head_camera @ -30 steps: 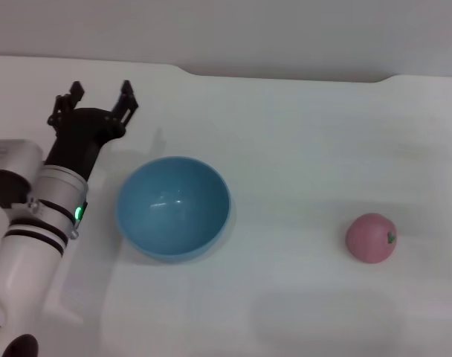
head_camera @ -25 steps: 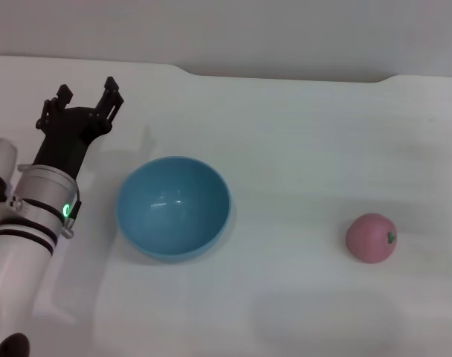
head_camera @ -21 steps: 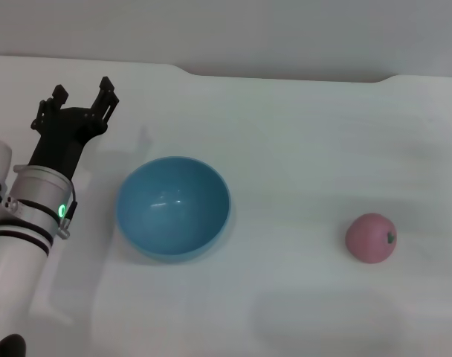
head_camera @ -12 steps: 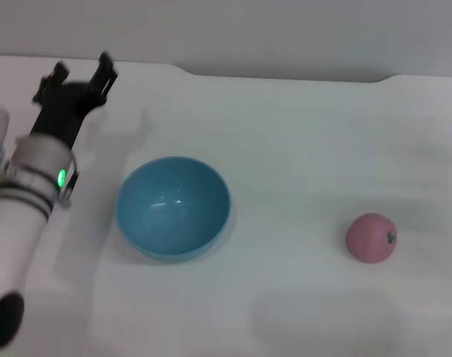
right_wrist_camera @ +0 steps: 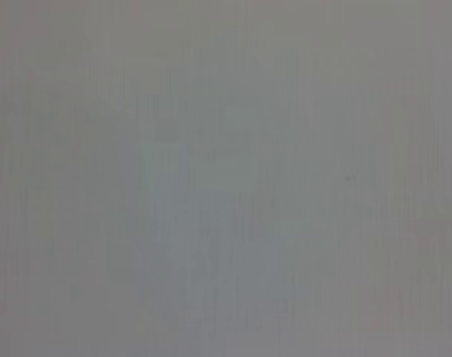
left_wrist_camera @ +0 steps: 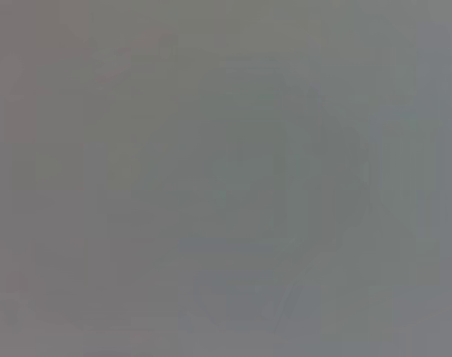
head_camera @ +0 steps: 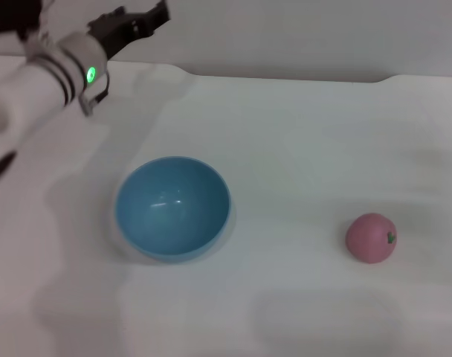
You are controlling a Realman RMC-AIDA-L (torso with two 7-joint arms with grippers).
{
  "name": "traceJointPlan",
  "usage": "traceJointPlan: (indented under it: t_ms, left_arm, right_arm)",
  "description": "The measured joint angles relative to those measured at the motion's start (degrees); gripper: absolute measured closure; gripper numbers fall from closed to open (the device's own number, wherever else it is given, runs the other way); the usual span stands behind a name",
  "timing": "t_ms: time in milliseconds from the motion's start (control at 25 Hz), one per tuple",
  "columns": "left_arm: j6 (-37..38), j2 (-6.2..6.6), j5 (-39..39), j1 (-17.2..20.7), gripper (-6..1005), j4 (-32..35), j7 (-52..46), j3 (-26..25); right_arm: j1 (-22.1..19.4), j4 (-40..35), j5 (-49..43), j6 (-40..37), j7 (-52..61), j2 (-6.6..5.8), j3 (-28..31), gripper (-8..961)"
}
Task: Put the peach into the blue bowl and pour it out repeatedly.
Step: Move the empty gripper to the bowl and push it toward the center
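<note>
The fingers of the left gripper (head_camera: 155, 13), blurred at the frame's upper left, could not be judged. The small round pink toy peach (head_camera: 371, 238) lay lower right, well apart from the deep light-blue plastic bowl (head_camera: 173, 207) left of centre.

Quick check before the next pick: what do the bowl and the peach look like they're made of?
The blue bowl: likely smooth plastic, with faint highlights inside. The peach: matte, no shine, perhaps foam or soft plastic; can't tell which. The left tool is raised, far from both.
</note>
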Motion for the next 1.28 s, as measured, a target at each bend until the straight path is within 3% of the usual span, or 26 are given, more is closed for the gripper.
traceJointPlan:
  t_ms: [40, 200, 240, 360, 480, 720, 920, 1080, 1280]
  left_arm:
    - [-0.9, -0.05, 1.4, -0.8, 169, 1.4, -3.8, 2.4]
    - [-2.7, -0.03, 9.8, -1.6, 168, 12.3, -36.8, 27.5]
    - [-1.8, 0.00, 12.7, -0.5, 168, 17.1, -48.3, 37.2]
    - [2.3, 0.82, 20.6, 4.3, 168, 30.4, -73.1, 55.7]
    - [10.9, 1.62, 29.3, 8.7, 168, 44.0, -89.4, 65.5]
    - [35.6, 0.99, 43.9, 13.4, 168, 65.8, -103.8, 64.4]
    - [51.2, -0.09, 48.5, 15.0, 169, 77.3, -106.0, 62.0]
    - [60.1, -0.15, 49.4, 15.2, 169, 82.0, -107.3, 61.7]
    - [64.5, -0.36, 51.5, 15.4, 168, 81.9, -108.8, 62.5]
  right_arm:
    - [0.0, 0.0, 0.0, 0.0, 0.3, 0.00, 0.0, 284]
    - [-0.2, 0.0, 0.0, 0.0, 2.5, 0.00, 0.0, 285]
    - [-0.2, 0.1, -0.1, 0.0, 2.7, 0.00, 0.0, 285]
    - [-0.2, 0.1, -0.3, 0.2, 2.9, -0.01, 0.0, 285]
    - [0.2, 0.1, -0.4, 0.4, 2.9, -0.01, 0.0, 285]
    - [0.9, 0.1, -0.4, 1.3, 2.9, -0.01, -0.4, 284]
    - [1.5, -0.3, -0.4, 2.7, 3.0, -0.09, -0.2, 284]
    - [2.3, -0.7, -0.4, 3.0, 2.8, -0.26, 0.0, 284]
    - [3.6, -1.1, -0.4, 4.0, 2.5, -0.35, 0.0, 285]
